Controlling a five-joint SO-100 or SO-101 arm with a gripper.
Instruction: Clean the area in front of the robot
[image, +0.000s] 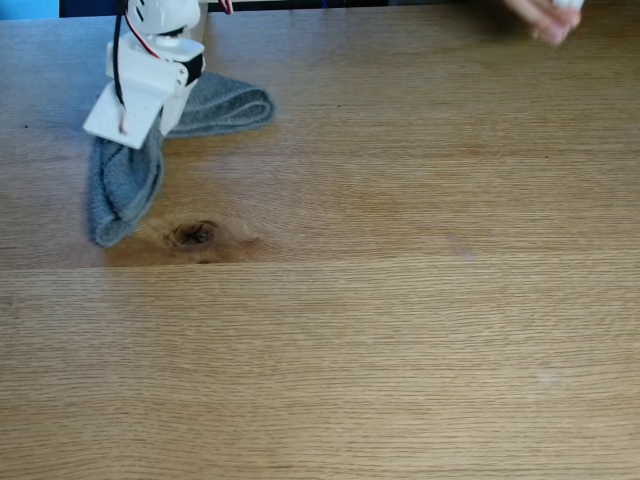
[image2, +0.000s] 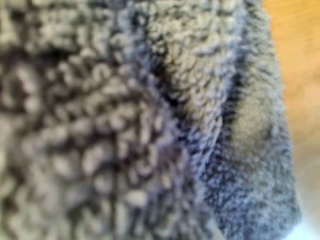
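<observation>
In the fixed view the white robot arm (image: 155, 60) is pressing its gripper (image: 125, 125) onto a grey towel (image: 125, 185) lying just beside the dark knot (image: 195, 234) on the wooden tabletop (image: 400, 300). Whether the fingers are clenched cannot be told. No writing is showing. A person's hand (image: 545, 20) is blurring far from the knot.

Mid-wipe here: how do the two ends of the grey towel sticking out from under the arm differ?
In the fixed view the grey towel bends under the gripper. One end points right and lies further up the table; the other end runs down toward the camera, stopping just left of the dark knot. The right end looks shorter and thicker, the near end longer and tapered. Both are rounded folds of the same fuzzy grey cloth, lying flat.
</observation>
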